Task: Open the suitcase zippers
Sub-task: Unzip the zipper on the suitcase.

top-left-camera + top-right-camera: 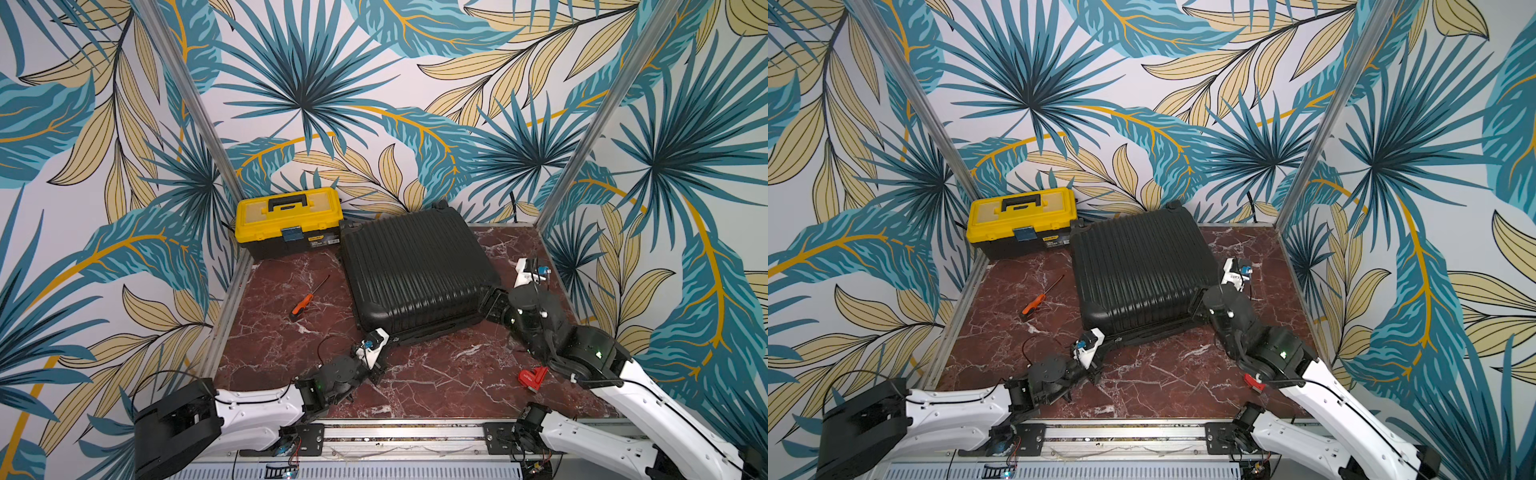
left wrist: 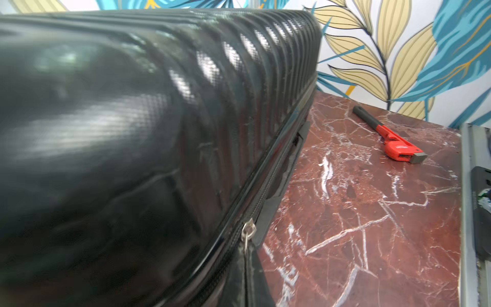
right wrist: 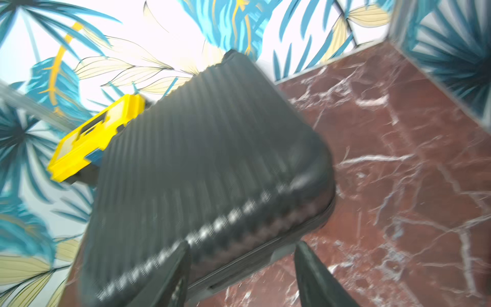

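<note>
The suitcase [image 1: 415, 274], a ribbed black hard shell with rounded corners, lies flat on the red marble table [image 1: 436, 374], just beside the yellow toolbox [image 1: 289, 222]. Its toothed zipper track [image 2: 268, 183] follows the seam, with a small metal pull [image 2: 248, 231]. The left gripper [image 1: 384, 338] is closed at the near corner; whether it pinches the pull cannot be told. The right gripper [image 3: 241, 268] has its jaws apart, straddling the other near corner. Bare marble lies in front.

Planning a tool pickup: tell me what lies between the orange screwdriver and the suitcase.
Only bare marble tabletop separates the screwdriver from the suitcase, in both top views.
</note>
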You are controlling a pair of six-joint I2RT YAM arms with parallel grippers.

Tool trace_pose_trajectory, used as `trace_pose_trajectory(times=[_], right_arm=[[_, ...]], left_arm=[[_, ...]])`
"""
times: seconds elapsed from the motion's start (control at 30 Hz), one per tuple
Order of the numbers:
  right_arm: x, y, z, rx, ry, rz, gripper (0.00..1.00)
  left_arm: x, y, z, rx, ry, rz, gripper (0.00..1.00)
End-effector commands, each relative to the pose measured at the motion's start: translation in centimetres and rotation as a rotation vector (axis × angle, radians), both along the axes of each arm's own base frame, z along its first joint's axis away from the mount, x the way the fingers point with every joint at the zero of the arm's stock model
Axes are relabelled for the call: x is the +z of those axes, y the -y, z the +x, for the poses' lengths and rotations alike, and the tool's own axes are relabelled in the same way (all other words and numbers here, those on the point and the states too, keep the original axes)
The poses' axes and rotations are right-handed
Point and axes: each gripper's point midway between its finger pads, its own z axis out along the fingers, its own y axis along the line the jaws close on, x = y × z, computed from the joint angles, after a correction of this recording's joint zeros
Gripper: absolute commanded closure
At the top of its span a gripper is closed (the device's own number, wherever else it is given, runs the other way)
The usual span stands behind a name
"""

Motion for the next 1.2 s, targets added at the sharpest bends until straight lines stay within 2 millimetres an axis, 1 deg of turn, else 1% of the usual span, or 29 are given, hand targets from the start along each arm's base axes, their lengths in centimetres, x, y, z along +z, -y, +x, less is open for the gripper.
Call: trace_pose_trajectory(times=[0.0, 0.07, 0.1, 0.17, 0.2, 0.27, 0.3, 0.37, 0.4, 0.43, 0.47, 0.5, 0.57, 0.63, 0.67, 0.77, 0.8, 0.87, 0.9, 0.97, 1.07, 1.13, 1.17], right_arm=[[-0.6, -0.1, 2.9, 0.050, -0.060, -0.045, 0.37], [-0.6, -0.8, 5.5, 0.064, -0.094, -0.025, 0.36], [-0.6, -0.7, 7.0, 0.049, -0.121, -0.020, 0.35], [-1.1, -1.5, 9.9, 0.074, -0.159, 0.005, 0.35], [-1.4, -1.0, 11.3, 0.045, -0.180, 0.019, 0.34], [-1.7, -1.0, 14.2, 0.030, -0.173, 0.048, 0.33], [-2.2, -0.4, 15.8, -0.012, -0.184, 0.065, 0.29], [-2.9, -0.5, 19.0, -0.023, -0.181, 0.108, 0.17], [-3.6, -0.3, 20.7, -0.050, -0.199, 0.131, 0.16], [-4.0, -0.3, 21.9, -0.057, -0.206, 0.151, 0.15], [-4.4, -0.3, 23.7, -0.062, -0.210, 0.177, 0.15], [-4.7, 0.1, 24.9, -0.086, -0.211, 0.177, 0.15], [-4.4, 0.8, 27.3, -0.100, -0.169, 0.181, 0.14], [-4.7, 1.1, 29.6, -0.097, -0.150, 0.203, 0.15], [-4.8, 1.0, 30.9, -0.074, -0.139, 0.225, 0.15], [-6.4, -0.1, 34.1, -0.006, -0.175, 0.246, 0.17], [-7.4, -0.6, 35.0, 0.027, -0.206, 0.239, 0.17], [-8.6, -1.9, 36.4, 0.106, -0.229, 0.236, 0.20], [-9.4, -3.0, 36.8, 0.176, -0.239, 0.251, 0.21], [-10.9, -3.9, 37.0, 0.260, -0.266, 0.238, 0.27], [-12.6, -4.8, 36.0, 0.381, -0.306, 0.206, 0.40], [-13.5, -5.1, 35.0, 0.442, -0.330, 0.173, 0.55], [-13.7, -5.5, 34.4, 0.478, -0.337, 0.172, 0.60]], left_arm=[[0.5, -3.6, 1.1, 0.167, 0.011, 0.001, 1.00], [0.9, -5.1, 1.3, 0.224, 0.006, -0.017, 1.00], [1.2, -5.4, 1.2, 0.232, 0.006, -0.029, 1.00], [1.4, -5.9, 1.2, 0.246, 0.009, -0.032, 1.00], [1.3, -6.0, 1.3, 0.250, 0.010, -0.030, 1.00], [1.1, -6.1, 1.3, 0.258, 0.004, -0.028, 1.00], [1.0, -6.1, 1.3, 0.264, -0.003, -0.029, 1.00], [0.7, -6.4, 1.4, 0.279, -0.013, -0.034, 1.00], [0.6, -6.5, 1.5, 0.284, -0.017, -0.034, 1.00], [0.5, -6.5, 1.5, 0.287, -0.019, -0.035, 1.00], [0.4, -6.6, 1.5, 0.293, -0.023, -0.036, 1.00], [0.4, -6.6, 1.5, 0.293, -0.025, -0.038, 1.00], [0.4, -6.5, 1.4, 0.290, -0.030, -0.037, 1.00], [0.4, -6.5, 1.4, 0.289, -0.035, -0.036, 1.00], [0.3, -6.6, 1.4, 0.293, -0.038, -0.036, 1.00], [0.2, -6.6, 1.4, 0.294, -0.046, -0.035, 1.00], [0.2, -6.5, 1.4, 0.293, -0.049, -0.035, 1.00], [0.2, -6.4, 1.4, 0.290, -0.055, -0.037, 1.00], [0.2, -6.3, 1.4, 0.287, -0.060, -0.038, 1.00], [0.2, -6.1, 1.3, 0.277, -0.066, -0.041, 1.00], [0.2, -6.0, 1.2, 0.272, -0.079, -0.053, 1.00], [0.4, -6.1, 1.2, 0.272, -0.081, -0.061, 1.00], [0.4, -6.1, 1.2, 0.273, -0.081, -0.059, 1.00]])
